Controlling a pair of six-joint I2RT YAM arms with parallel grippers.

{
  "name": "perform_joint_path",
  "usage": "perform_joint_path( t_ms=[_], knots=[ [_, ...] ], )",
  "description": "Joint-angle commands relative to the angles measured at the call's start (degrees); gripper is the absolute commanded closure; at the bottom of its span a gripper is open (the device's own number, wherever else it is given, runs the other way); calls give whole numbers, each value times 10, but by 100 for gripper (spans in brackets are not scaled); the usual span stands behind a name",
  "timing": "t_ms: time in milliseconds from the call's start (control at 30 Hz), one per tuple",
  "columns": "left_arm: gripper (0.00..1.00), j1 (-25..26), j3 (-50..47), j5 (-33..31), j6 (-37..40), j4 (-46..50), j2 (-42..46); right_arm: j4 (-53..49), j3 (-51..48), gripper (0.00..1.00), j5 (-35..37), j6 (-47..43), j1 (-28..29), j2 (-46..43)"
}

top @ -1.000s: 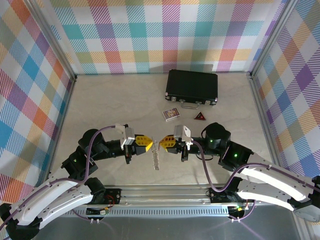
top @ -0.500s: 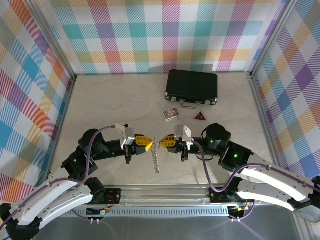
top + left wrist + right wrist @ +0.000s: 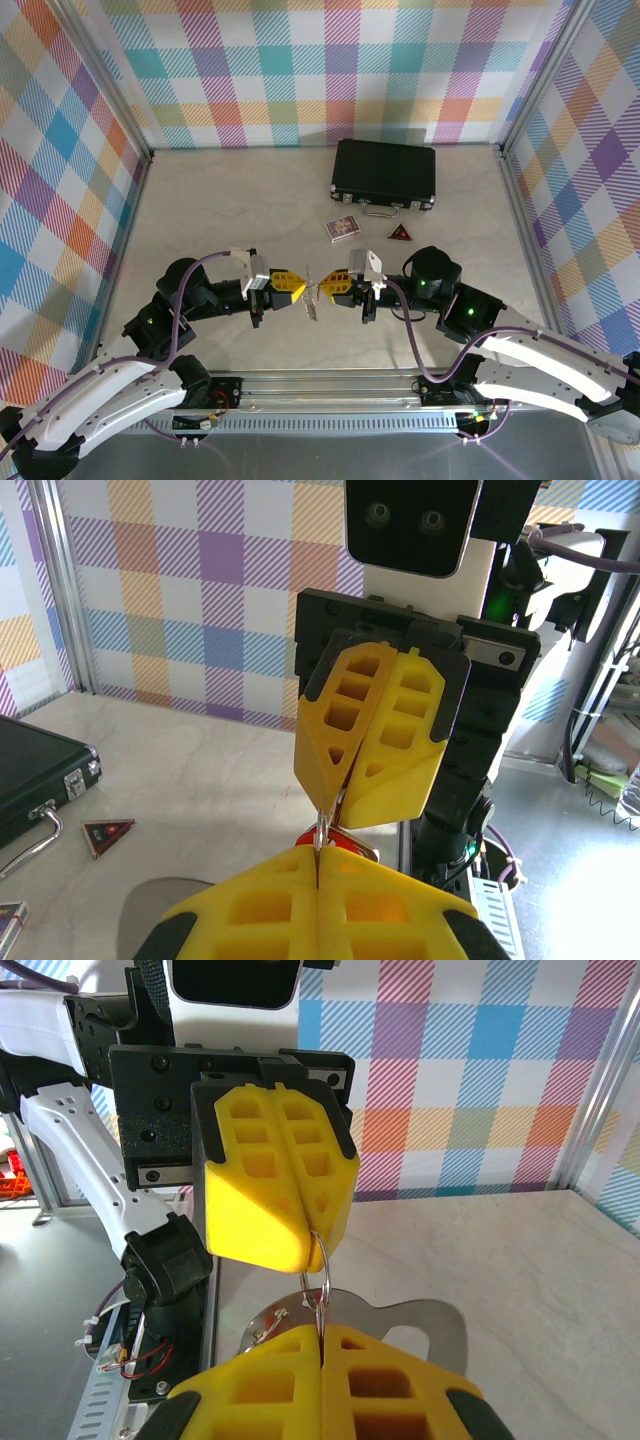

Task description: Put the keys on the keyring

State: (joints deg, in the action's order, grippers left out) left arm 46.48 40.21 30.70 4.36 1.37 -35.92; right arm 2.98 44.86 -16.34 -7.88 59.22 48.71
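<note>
While your left gripper [image 3: 298,288] and right gripper [image 3: 324,289] both clench the keyring [image 3: 312,304], pulling apart could slip it, dropping the key [image 3: 340,840].

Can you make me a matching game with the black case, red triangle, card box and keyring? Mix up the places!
Things: 1 black case; 2 red triangle; 3 card box; 4 keyring.
Places: A pinched between yellow jaws; B nearest the back wall; C left of the triangle; D right of the card box.
Pairs: 1-B, 2-D, 3-C, 4-A.
</note>
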Motion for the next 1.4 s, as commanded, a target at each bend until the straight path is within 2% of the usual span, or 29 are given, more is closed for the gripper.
perform_joint_path(
  t_ms=[0, 1367],
  knots=[
    [100, 7, -4, -1, 4, -29, 6, 20, 9, 100, -11, 9, -1, -3],
    [100, 7, -3, 0, 3, -23, 10, 38, 9, 100, -8, 15, -1, -3]
  ],
)
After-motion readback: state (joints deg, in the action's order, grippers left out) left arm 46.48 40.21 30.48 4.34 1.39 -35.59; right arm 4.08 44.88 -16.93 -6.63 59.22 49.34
